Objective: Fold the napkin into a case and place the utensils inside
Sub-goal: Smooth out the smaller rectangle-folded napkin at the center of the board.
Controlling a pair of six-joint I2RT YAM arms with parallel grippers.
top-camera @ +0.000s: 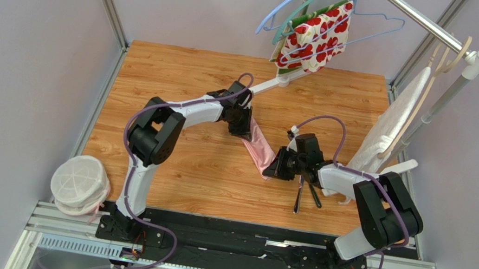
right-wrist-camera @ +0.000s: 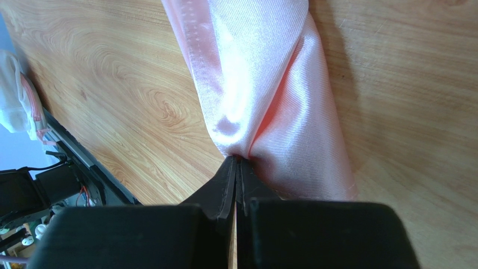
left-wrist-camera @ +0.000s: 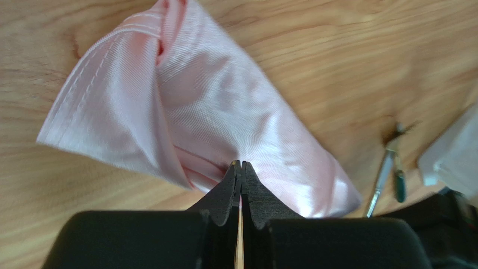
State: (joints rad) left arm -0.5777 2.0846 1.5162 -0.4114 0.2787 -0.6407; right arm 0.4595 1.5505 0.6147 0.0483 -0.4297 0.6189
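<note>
The napkin (top-camera: 258, 148) is drawn into a twisted band low over the surface (top-camera: 182, 162). Its long axis slants from the left hand (top-camera: 243, 135) at the far end to the right hand (top-camera: 270, 170) at the near end. Each hand is pinched tight on the cloth. The utensils (top-camera: 303, 191) lie just beside the right hand, nearer that arm. The top view shows this layout. Only the wrist views show the closed fingertips biting the folds.

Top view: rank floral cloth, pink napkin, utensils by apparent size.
1. floral cloth, though it hangs nearer the camera
2. napkin
3. utensils, the two about alike
</note>
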